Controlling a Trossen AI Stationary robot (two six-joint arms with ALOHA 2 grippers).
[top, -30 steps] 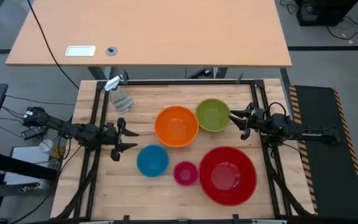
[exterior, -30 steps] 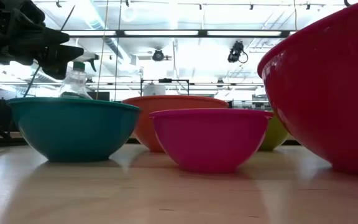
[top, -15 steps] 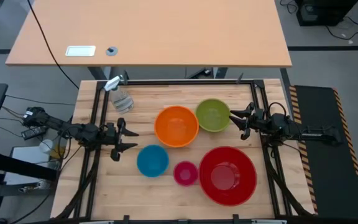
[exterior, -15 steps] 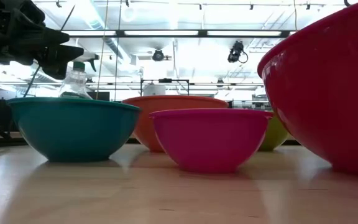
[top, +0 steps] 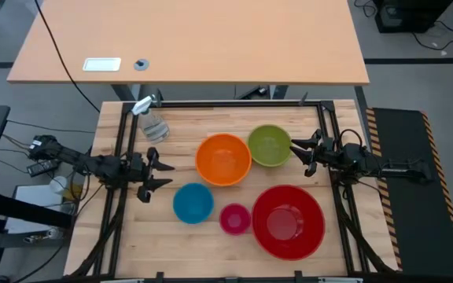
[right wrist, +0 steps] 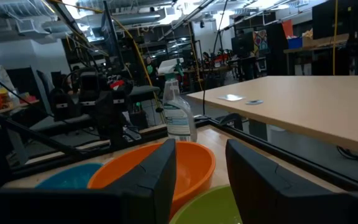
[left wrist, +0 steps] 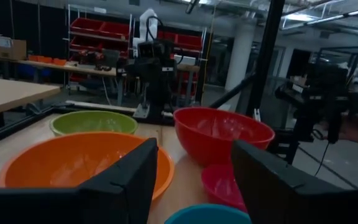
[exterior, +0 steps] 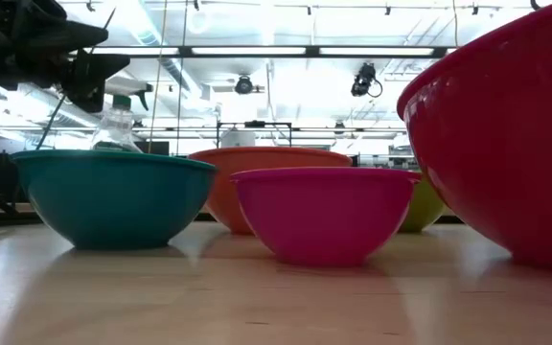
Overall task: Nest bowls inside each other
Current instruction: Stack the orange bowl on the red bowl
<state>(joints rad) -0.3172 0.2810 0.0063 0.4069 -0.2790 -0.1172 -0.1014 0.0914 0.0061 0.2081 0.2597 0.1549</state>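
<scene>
Left gripper [top: 154, 174]: fingers apart, empty, beside blue bowl [top: 193, 203]. Pink bowl [top: 235, 218], orange bowl [top: 223, 159], green bowl [top: 270, 145], red bowl [top: 288, 222]: all separate, unnested. Right gripper [top: 303, 152]: fingers parted, empty, near green bowl. Risk: smooth rims slipping; closely packed bowls getting knocked. Low view cuts off red bowl and mostly hides green.

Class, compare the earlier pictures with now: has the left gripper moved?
Yes, slightly. The left gripper has risen a little, still beside the blue bowl.

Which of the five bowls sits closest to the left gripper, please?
The blue bowl, just beside the left gripper; the other four lie farther toward the right arm's side.
</scene>
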